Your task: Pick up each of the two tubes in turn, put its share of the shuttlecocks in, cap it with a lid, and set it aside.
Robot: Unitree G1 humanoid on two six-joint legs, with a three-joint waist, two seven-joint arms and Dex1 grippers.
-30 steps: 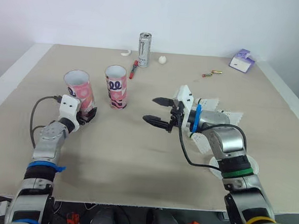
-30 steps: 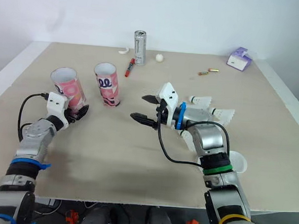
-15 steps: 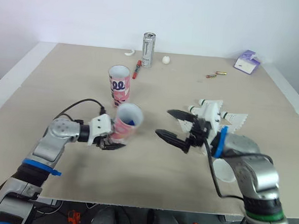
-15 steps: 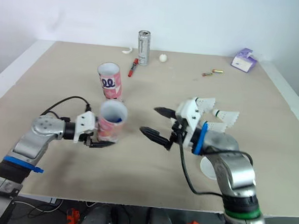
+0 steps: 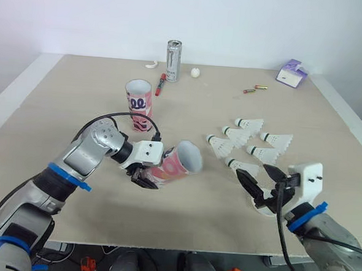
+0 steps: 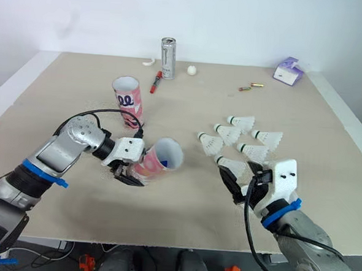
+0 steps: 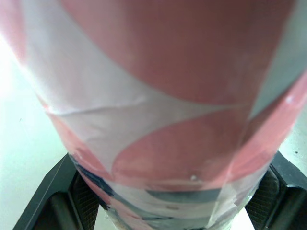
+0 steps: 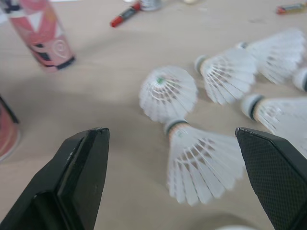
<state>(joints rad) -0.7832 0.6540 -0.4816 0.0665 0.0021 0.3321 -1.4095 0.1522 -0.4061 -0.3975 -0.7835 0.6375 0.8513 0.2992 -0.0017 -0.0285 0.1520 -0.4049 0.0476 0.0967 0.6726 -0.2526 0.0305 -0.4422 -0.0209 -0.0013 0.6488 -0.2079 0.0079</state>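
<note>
— You've swung the left claw (image 5: 145,171) inward and tipped its tube (image 5: 179,163) nearly onto its side, mouth toward the shuttlecocks. Your right claw (image 5: 261,179) has pulled back behind them.
— So where am I in the task?
— Early, I'd judge. The left claw is clamped on that tube's base, low over the surface; I can't tell if the tube touches it. The second tube (image 5: 139,103) stands uncapped beyond that claw. Six shuttlecocks (image 5: 249,141) lie loose ahead of the right claw, the nearest one (image 8: 201,153) just in front of its fingers, which gape wide with nothing in them.
— What's left?
— Nearly everything: load both tubes, cap them, set them aside.
</note>
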